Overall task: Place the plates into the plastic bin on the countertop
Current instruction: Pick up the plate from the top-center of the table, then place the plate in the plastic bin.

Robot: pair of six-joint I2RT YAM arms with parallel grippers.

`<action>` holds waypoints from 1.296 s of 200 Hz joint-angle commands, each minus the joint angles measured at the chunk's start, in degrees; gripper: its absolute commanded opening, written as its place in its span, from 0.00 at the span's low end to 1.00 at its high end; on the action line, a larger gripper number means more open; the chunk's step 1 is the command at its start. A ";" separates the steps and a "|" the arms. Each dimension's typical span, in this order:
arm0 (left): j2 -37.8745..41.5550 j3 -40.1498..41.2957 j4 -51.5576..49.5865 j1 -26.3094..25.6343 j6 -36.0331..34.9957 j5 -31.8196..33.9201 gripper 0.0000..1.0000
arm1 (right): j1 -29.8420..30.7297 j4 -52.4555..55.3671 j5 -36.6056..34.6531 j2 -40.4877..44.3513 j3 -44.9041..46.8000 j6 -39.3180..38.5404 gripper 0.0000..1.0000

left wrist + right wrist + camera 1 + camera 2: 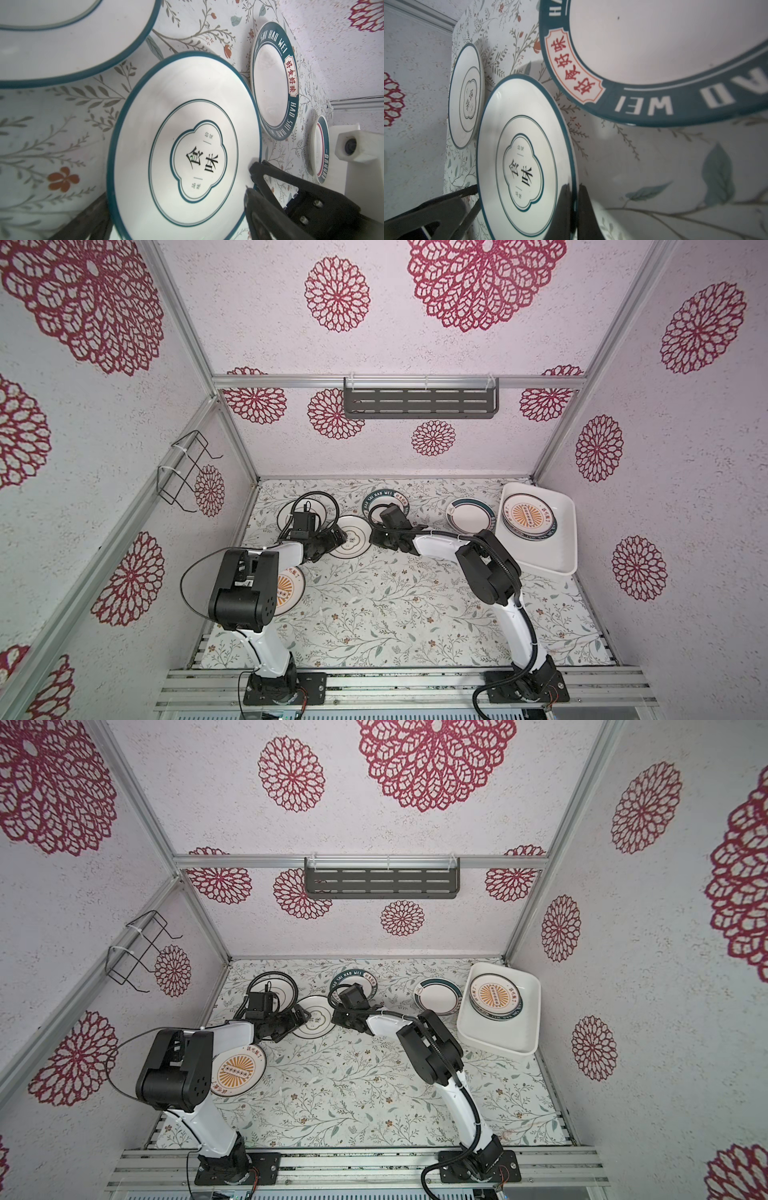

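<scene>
A white plate (352,537) with thin dark rings and a clover centre lies on the countertop (374,614) between my two grippers. My right gripper (373,537) is shut on its right rim, one finger (566,207) above and one below. My left gripper (337,539) stands open at the plate's left side, one finger (91,218) beside the rim. The plastic bin (552,547) at the back right holds a stack topped by a sunburst plate (528,514). A teal-rimmed plate (469,517) lies beside the bin.
A teal lettered plate (384,501) lies behind my right wrist. Another ringed plate (303,510) sits under my left wrist. A sunburst plate (289,589) is half hidden under my left arm. A dark slotted shelf (419,403) and a wire rack (183,472) hang on the walls.
</scene>
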State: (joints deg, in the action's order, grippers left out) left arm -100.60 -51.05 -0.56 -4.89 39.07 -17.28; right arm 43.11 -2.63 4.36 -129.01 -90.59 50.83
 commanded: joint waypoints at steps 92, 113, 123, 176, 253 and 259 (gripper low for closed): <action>31.14 6.57 -12.91 -4.06 -1.35 8.22 0.99 | -1.87 1.02 -6.05 22.94 16.52 -4.79 0.00; 34.83 7.09 -14.13 -6.17 -0.85 9.03 0.98 | -3.30 0.28 -6.33 26.96 19.47 -5.19 0.00; 35.76 7.27 -14.21 -7.35 -0.41 9.17 0.98 | -3.98 0.11 -6.43 28.99 20.77 -5.21 0.00; 32.79 6.05 -12.01 -15.73 0.90 12.09 0.98 | -9.36 -0.97 -6.63 40.77 28.63 -4.69 0.00; 15.12 -6.31 -1.65 -33.27 0.14 14.12 0.98 | -24.06 -2.64 -7.05 55.06 37.69 -1.67 0.00; 13.71 -7.92 -1.55 -34.47 -0.21 13.82 0.98 | -25.76 -3.34 -6.29 55.71 38.54 -1.40 0.00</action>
State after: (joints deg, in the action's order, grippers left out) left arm -82.26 -53.91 -6.90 -36.10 40.05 -3.75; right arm 21.85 -0.47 -2.81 -77.56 -53.52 47.07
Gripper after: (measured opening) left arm 0.978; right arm 0.054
